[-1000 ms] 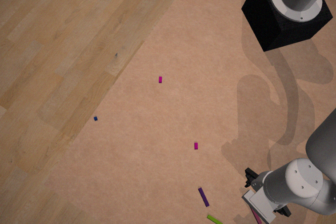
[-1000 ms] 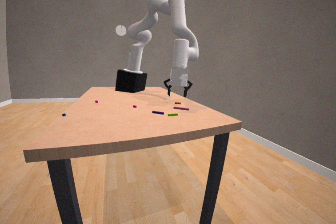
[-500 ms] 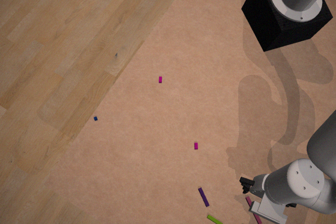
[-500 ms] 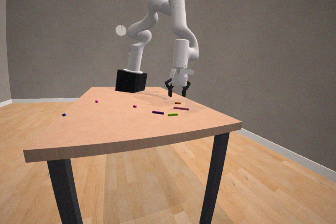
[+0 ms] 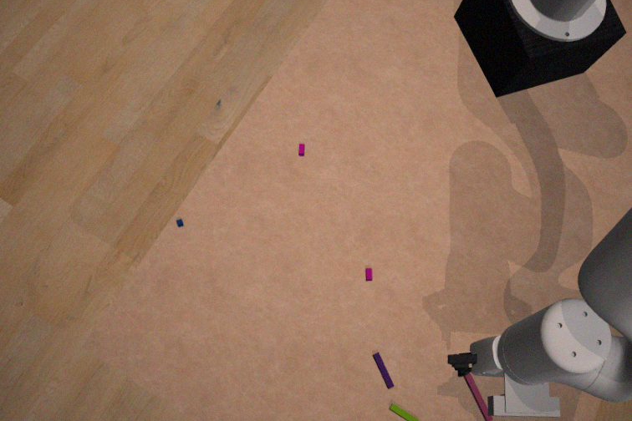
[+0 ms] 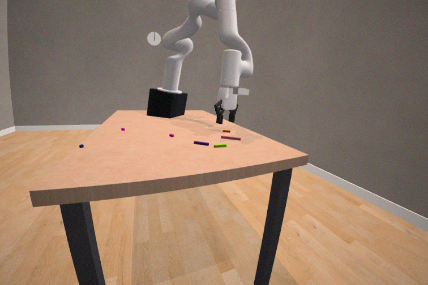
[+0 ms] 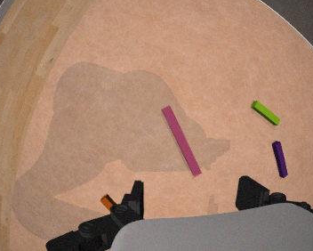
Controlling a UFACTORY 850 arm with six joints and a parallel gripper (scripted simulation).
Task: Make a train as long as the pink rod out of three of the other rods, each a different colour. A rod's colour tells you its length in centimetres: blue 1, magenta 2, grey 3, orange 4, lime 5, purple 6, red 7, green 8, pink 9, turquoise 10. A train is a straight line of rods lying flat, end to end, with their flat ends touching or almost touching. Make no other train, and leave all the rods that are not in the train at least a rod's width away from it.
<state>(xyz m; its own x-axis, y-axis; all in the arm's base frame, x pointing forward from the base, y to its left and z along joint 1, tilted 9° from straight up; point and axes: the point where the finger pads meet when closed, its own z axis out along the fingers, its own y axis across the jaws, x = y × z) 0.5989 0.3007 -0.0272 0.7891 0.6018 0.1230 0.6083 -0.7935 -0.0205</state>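
My gripper [image 6: 225, 121] [image 7: 192, 195] is open and empty, above the table. The pink rod [image 5: 477, 397] [image 6: 230, 137] [image 7: 181, 141] lies ahead of the fingers in the wrist view. The orange rod [image 6: 226, 130] [image 7: 107, 201] is partly behind a finger there and hidden in the top view. The lime rod [image 5: 403, 412] [image 6: 219, 145] [image 7: 266, 113] and purple rod [image 5: 383, 370] [image 6: 201, 143] [image 7: 279, 159] lie apart, at different angles. One magenta rod [image 5: 369, 274] [image 6: 171, 135] lies mid-table, another magenta rod [image 5: 301, 149] [image 6: 123, 129] farther off. The blue rod [image 5: 180, 222] [image 6: 81, 146] lies near the table edge. No rods touch.
The black base block [image 5: 493, 27] [image 6: 166, 103] carries the arm at the table's far end. The wooden table top [image 5: 252, 326] [image 6: 142, 163] ends beside the blue rod. The arm covers the lower right of the top view.
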